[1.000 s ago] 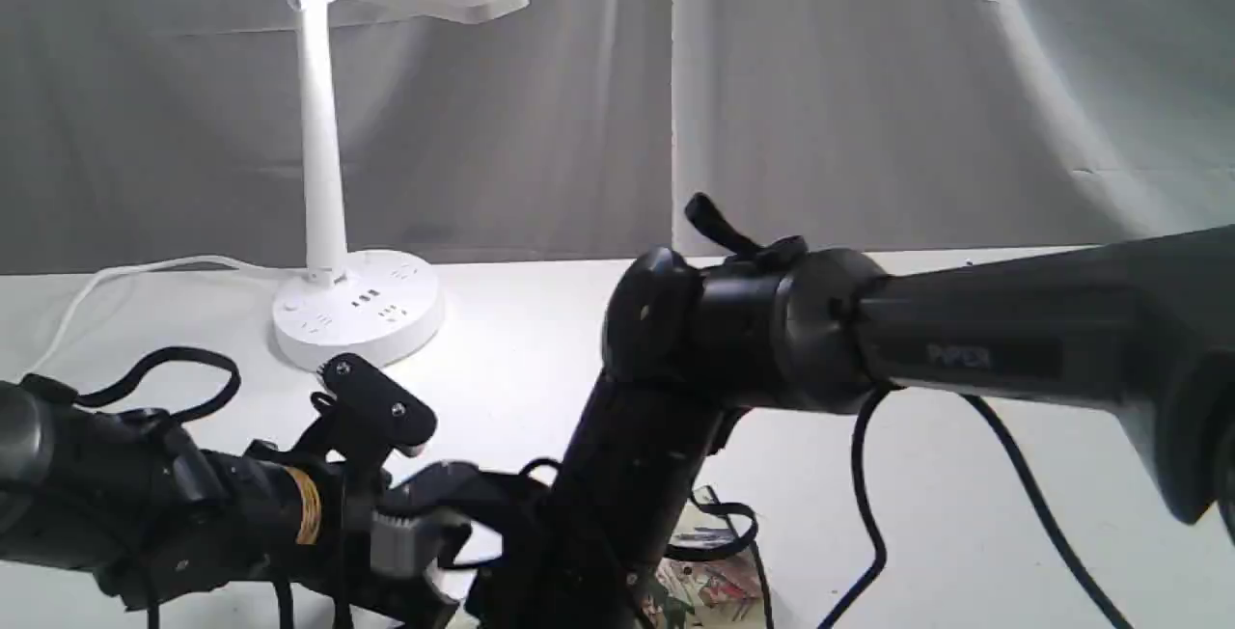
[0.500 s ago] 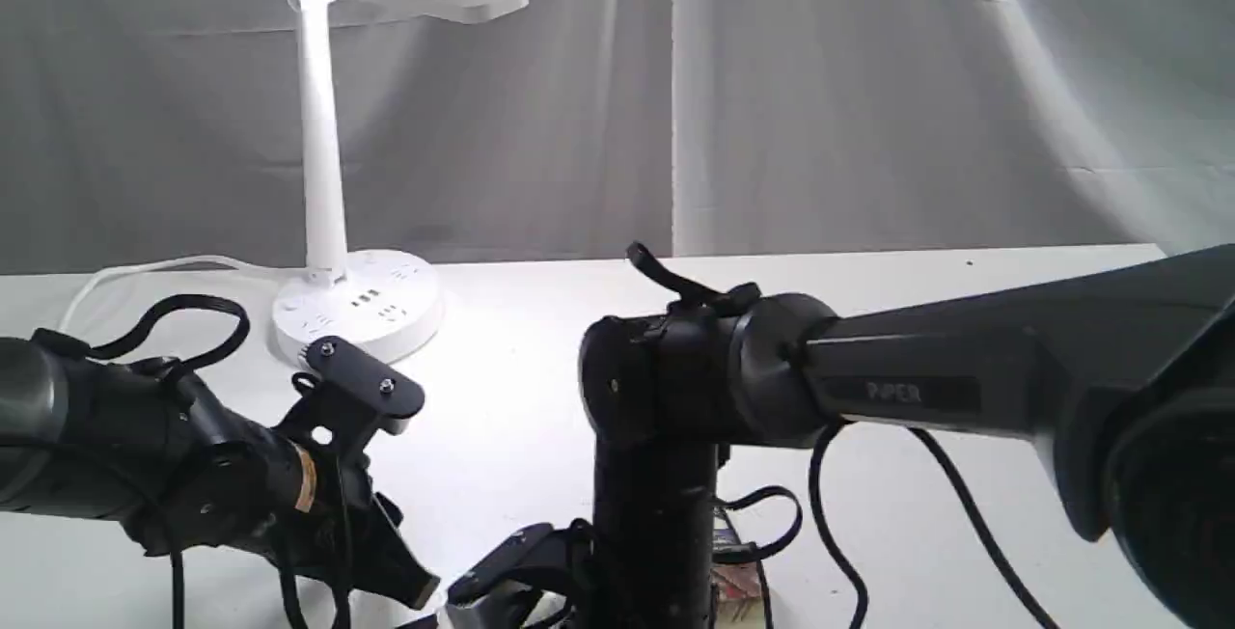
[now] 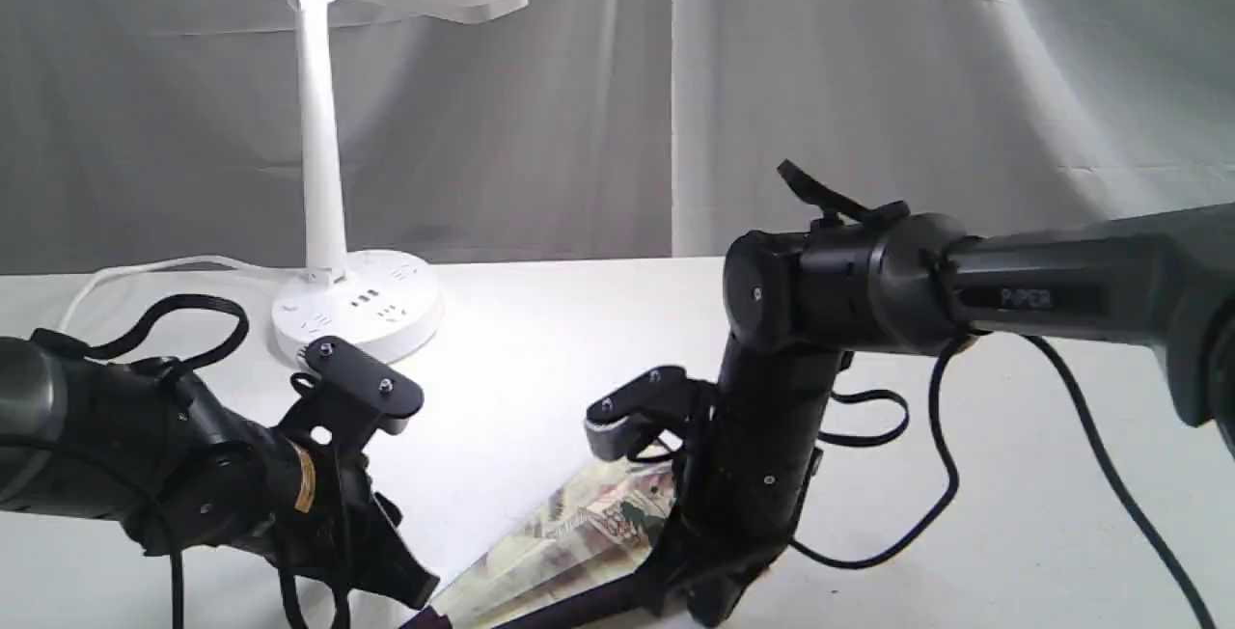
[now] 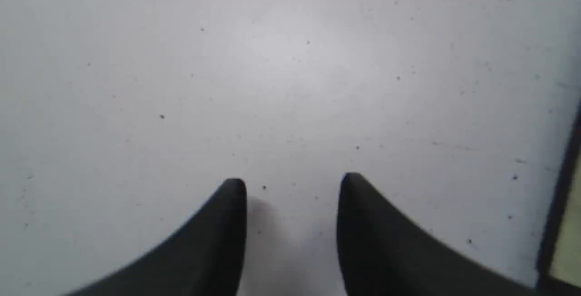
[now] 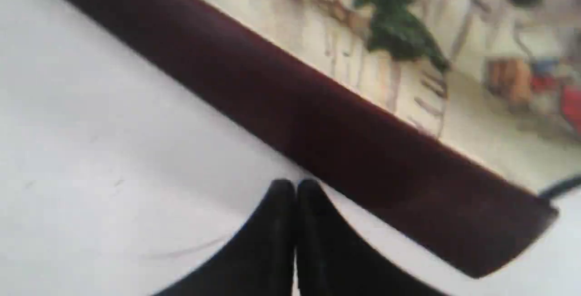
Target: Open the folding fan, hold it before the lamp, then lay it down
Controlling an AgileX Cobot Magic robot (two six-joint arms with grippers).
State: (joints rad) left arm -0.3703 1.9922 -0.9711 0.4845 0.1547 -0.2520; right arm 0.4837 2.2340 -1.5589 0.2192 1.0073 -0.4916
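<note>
The folding fan [image 3: 579, 533] lies partly spread on the white table at the front, its painted cream leaf facing up. In the right wrist view its dark maroon guard [image 5: 317, 123] runs diagonally, with the painted leaf [image 5: 408, 60] beyond it. My right gripper [image 5: 295, 187] is shut, its tips right against the guard's edge with nothing between them. It stands at the fan's right side [image 3: 714, 600]. My left gripper [image 4: 292, 182] is open over bare table, left of the fan [image 4: 565, 223]. The white lamp [image 3: 323, 176] stands at the back left.
The lamp's white cord [image 3: 125, 272] trails left from its round base [image 3: 357, 315]. A grey curtain [image 3: 868, 79] hangs behind the table. Black cables [image 3: 926, 475] loop under the right arm. White table surface [image 3: 1013, 513] stretches to the right.
The right arm has swung to the right, and the fan's painted leaf now shows spread beside it. The left arm shifted slightly early on and has since stayed still.
</note>
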